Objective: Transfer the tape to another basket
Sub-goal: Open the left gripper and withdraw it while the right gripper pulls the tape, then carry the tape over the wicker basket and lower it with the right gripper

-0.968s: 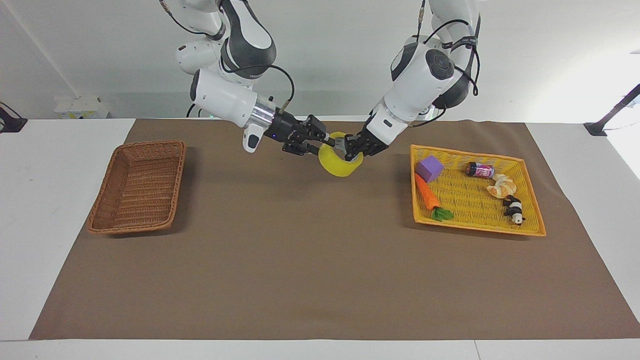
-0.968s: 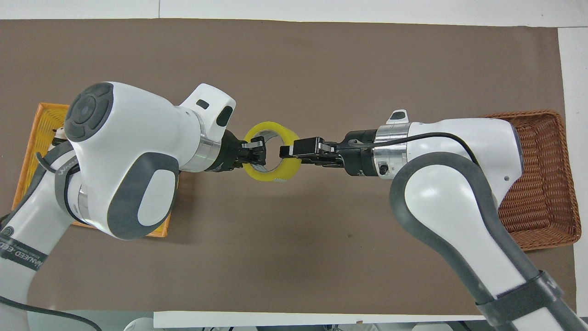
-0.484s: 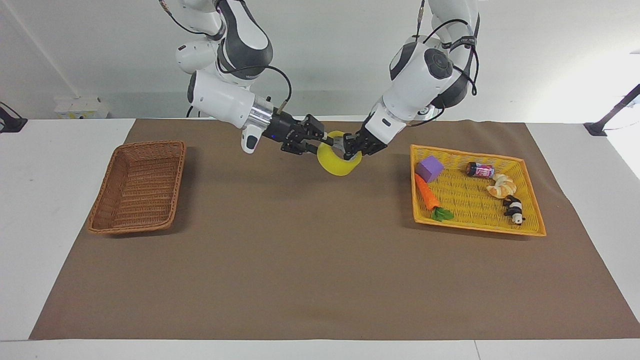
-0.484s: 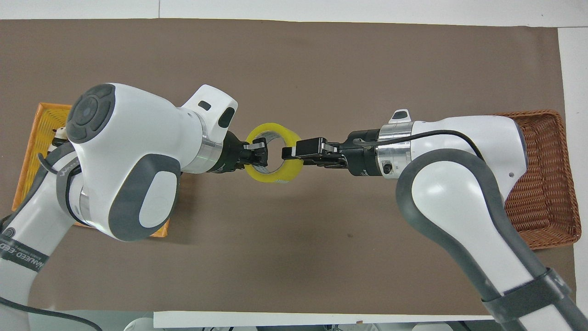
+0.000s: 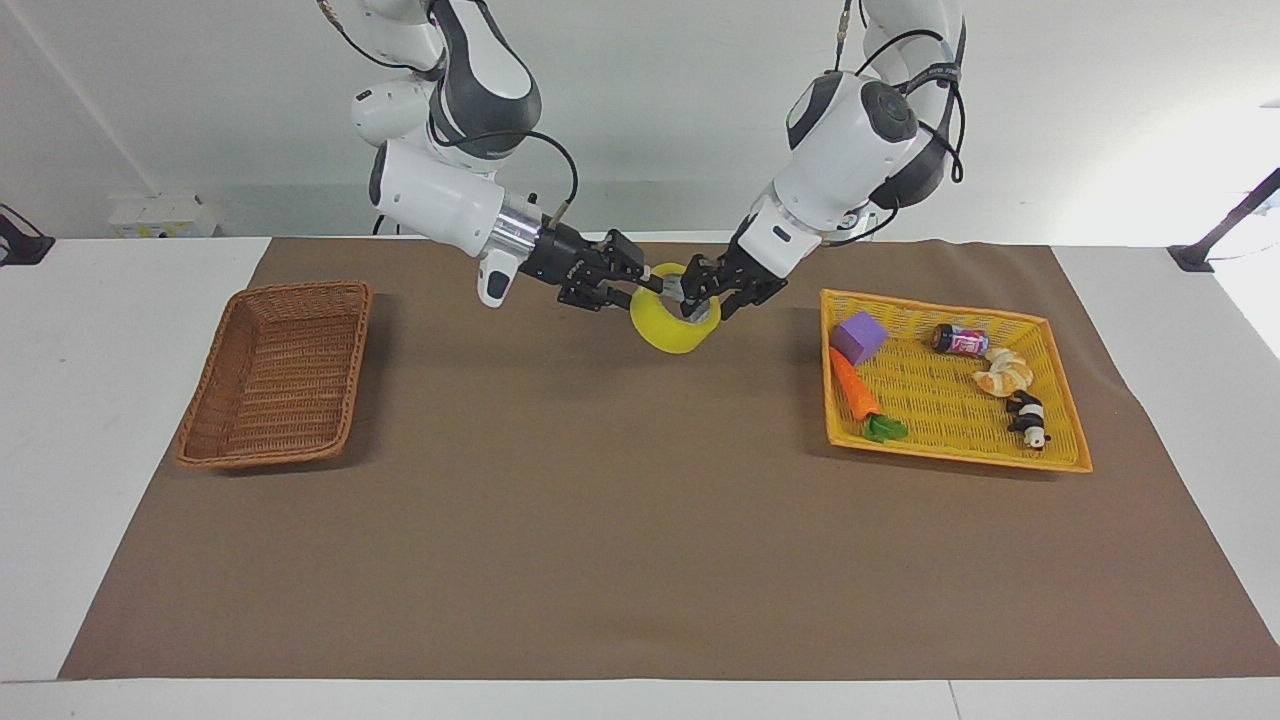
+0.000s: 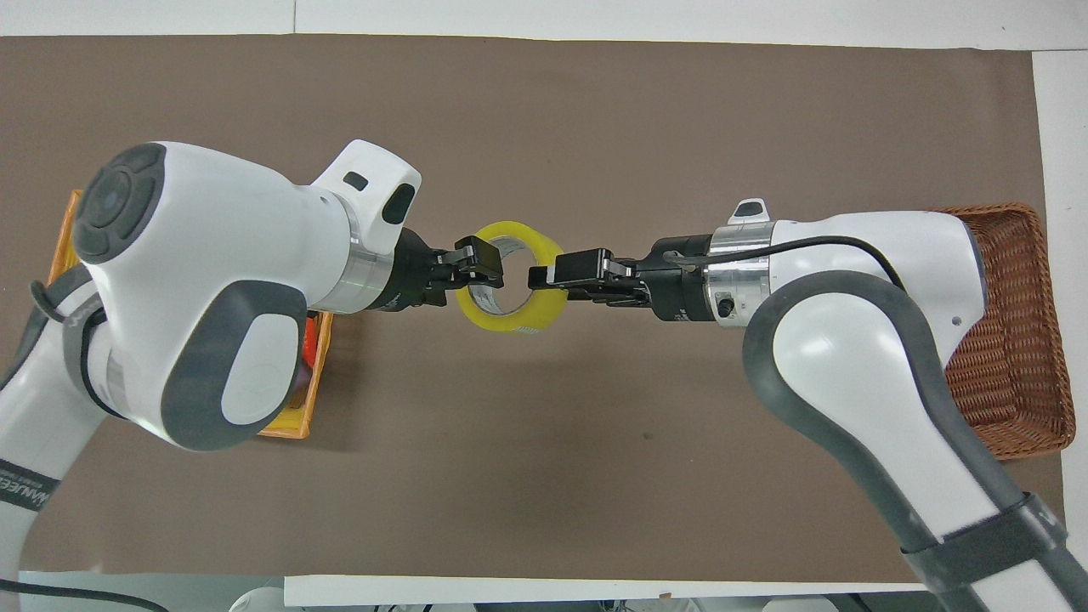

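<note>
The tape (image 5: 672,330) (image 6: 510,320), a yellow ring with a pale core, hangs in the air over the brown mat, between the two baskets. My right gripper (image 5: 645,288) (image 6: 544,276) is shut on the ring's wall on the side toward the right arm. My left gripper (image 5: 700,293) (image 6: 480,268) is at the other wall of the ring, its fingers spread open around it. The dark brown wicker basket (image 5: 300,288) (image 6: 1003,374) sits at the right arm's end of the table with nothing in it.
A bright yellow flat tray (image 5: 950,458) (image 6: 289,429) lies at the left arm's end. It holds a purple cube (image 5: 860,337), a toy carrot (image 5: 853,385), a small can (image 5: 960,341), a bread roll (image 5: 1003,372) and a panda figure (image 5: 1028,419).
My left gripper has gone from shut on the tape to open. The tape, held by the right gripper, has drifted slightly toward the right arm's end.
</note>
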You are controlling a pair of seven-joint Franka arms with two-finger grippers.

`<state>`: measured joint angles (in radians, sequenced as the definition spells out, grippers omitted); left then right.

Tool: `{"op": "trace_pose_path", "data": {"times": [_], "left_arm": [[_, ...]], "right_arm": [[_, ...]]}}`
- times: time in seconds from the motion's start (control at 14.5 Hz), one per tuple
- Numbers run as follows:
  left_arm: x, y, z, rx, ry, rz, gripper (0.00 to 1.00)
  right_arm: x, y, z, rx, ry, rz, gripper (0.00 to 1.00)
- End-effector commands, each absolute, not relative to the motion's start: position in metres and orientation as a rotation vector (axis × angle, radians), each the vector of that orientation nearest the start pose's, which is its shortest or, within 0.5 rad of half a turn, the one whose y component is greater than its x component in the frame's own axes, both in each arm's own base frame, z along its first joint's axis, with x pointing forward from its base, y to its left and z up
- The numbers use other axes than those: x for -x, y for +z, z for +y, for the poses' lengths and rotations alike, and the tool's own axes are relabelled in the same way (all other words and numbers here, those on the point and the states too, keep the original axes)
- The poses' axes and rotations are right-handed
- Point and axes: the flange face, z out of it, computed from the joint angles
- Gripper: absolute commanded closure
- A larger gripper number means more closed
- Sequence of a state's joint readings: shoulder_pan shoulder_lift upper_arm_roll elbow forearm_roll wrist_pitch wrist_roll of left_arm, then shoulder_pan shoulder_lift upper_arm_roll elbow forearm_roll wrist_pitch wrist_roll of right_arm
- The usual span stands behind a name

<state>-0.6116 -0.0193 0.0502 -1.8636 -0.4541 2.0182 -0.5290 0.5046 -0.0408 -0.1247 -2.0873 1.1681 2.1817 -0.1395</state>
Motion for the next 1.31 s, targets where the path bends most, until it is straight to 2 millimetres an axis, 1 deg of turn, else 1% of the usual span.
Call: {"op": "trace_pose_path", "data": {"times": [0.0, 0.14, 0.21, 0.28, 0.35, 0.48, 0.62, 0.69, 0.76, 0.83, 0.9, 0.97, 1.04, 1.11, 1.18, 1.24], "left_arm": [[-0.483, 0.582, -0.271, 3.571, 0.175, -0.298, 0.00], [-0.499, 0.603, -0.222, 3.562, 0.186, -0.332, 0.00], [-0.507, 0.604, -0.192, 3.536, 0.201, -0.344, 0.00], [-0.513, 0.600, -0.166, 3.490, 0.173, -0.342, 0.01], [-0.514, 0.595, -0.145, 3.418, 0.160, -0.316, 0.01], [-0.521, 0.590, -0.089, 3.285, 0.118, -0.243, 0.01], [-0.525, 0.588, -0.039, 3.244, 0.097, -0.148, 0.01], [-0.527, 0.588, -0.019, 3.237, 0.086, -0.111, 0.00], [-0.526, 0.587, -0.002, 3.236, 0.087, -0.108, 0.00], [-0.524, 0.583, 0.011, 3.234, 0.115, -0.152, 0.00], [-0.525, 0.584, 0.017, 3.235, 0.095, -0.173, 0.00], [-0.525, 0.583, 0.018, 3.234, 0.097, -0.175, 0.00], [-0.525, 0.583, 0.018, 3.235, 0.095, -0.173, 0.00], [-0.526, 0.584, 0.017, 3.234, 0.087, -0.173, 0.00], [-0.526, 0.584, 0.013, 3.234, 0.093, -0.158, 0.00], [-0.525, 0.583, 0.012, 3.234, 0.098, -0.156, 0.00]], "right_arm": [[-0.514, 0.483, 0.212, 2.117, -0.007, 0.113, 1.00], [-0.521, 0.484, 0.178, 2.115, 0.017, 0.105, 1.00], [-0.525, 0.485, 0.157, 2.123, 0.021, 0.090, 1.00], [-0.531, 0.490, 0.131, 2.133, 0.006, 0.074, 1.00], [-0.534, 0.488, 0.103, 2.150, 0.005, 0.089, 1.00], [-0.534, 0.484, 0.043, 2.167, 0.014, 0.136, 1.00], [-0.527, 0.483, -0.038, 2.208, -0.021, 0.162, 1.00], [-0.520, 0.483, -0.080, 2.256, -0.012, 0.154, 1.00], [-0.512, 0.476, -0.124, 2.291, 0.007, 0.116, 1.00], [-0.501, 0.471, -0.167, 2.302, 0.004, 0.057, 1.00], [-0.484, 0.456, -0.208, 2.288, 0.014, 0.042, 1.00], [-0.467, 0.439, -0.242, 2.280, 0.009, 0.024, 1.00], [-0.455, 0.428, -0.263, 2.299, -0.001, -0.033, 1.00], [-0.450, 0.417, -0.273, 2.319, 0.017, -0.065, 1.00], [-0.444, 0.406, -0.285, 2.332, 0.029, -0.062, 1.00], [-0.442, 0.392, -0.293, 2.336, 0.036, -0.070, 1.00]]}}
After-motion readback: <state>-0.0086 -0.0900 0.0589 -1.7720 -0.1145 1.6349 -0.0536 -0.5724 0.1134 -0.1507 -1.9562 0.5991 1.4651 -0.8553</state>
